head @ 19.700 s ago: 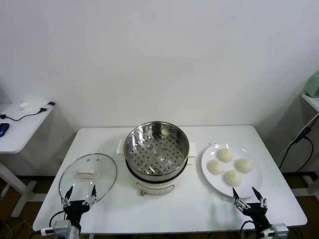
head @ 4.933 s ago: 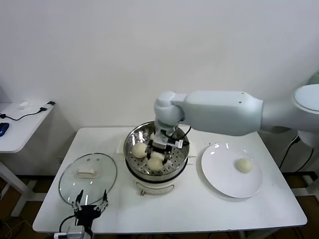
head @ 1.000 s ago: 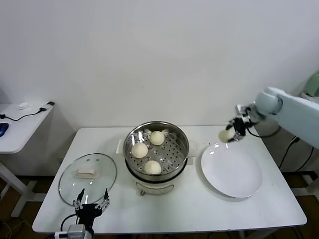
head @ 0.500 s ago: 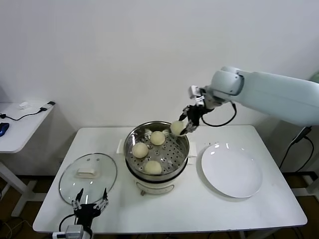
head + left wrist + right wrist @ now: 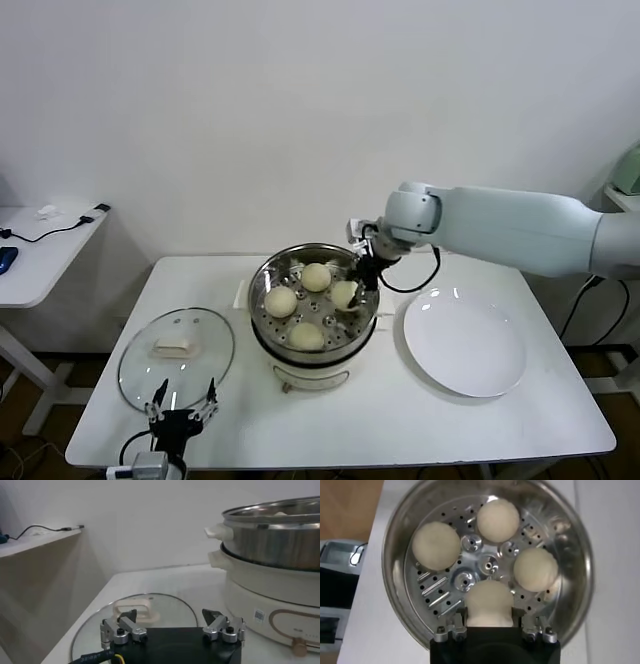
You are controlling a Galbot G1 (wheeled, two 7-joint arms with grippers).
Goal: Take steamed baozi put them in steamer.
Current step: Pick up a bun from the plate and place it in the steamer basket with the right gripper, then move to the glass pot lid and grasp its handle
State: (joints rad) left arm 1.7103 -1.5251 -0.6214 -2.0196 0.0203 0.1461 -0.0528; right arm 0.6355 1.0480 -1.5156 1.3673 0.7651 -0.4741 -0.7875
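The steel steamer [image 5: 268, 277] stands mid-table on its white base. Three baozi lie on its perforated tray [image 5: 470, 577]: one at the back [image 5: 316, 276], one at the left [image 5: 280, 300] and one at the front [image 5: 306, 336]. My right gripper [image 5: 350, 291] reaches into the pot from the right and is shut on a fourth baozi [image 5: 343, 294], held low over the tray's right side. In the right wrist view this baozi [image 5: 489, 604] sits between the fingers [image 5: 457, 625], with the others beyond it. My left gripper [image 5: 181, 407] is open and empty at the table's front left.
A white plate [image 5: 464, 345] lies bare right of the steamer. A glass lid with a white handle [image 5: 177, 353] lies flat at the left, just beyond my left gripper; it also shows in the left wrist view [image 5: 134, 615]. A side table [image 5: 40, 245] stands far left.
My right gripper has carried the last baozi from above the plate leftward and down into the steamer. The plate is now bare. The left arm has moved slightly to the right.
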